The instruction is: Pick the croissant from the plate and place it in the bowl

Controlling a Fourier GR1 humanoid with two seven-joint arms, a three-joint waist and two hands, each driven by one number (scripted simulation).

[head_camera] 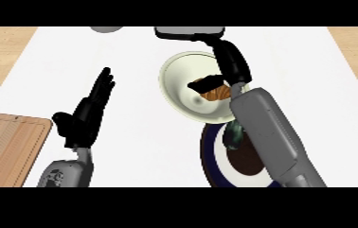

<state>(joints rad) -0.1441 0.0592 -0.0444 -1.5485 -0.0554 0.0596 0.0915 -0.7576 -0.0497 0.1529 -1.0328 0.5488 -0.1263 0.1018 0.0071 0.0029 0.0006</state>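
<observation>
Right robot hand open above bowl, croissant lying in it.

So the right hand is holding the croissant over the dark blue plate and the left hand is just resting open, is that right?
Not quite. The head view shows the right hand open over the pale bowl, where the croissant lies, not over the dark blue plate, which sits nearer the robot, partly behind the forearm. The rest stands: the left hand is resting open at the left.
</observation>
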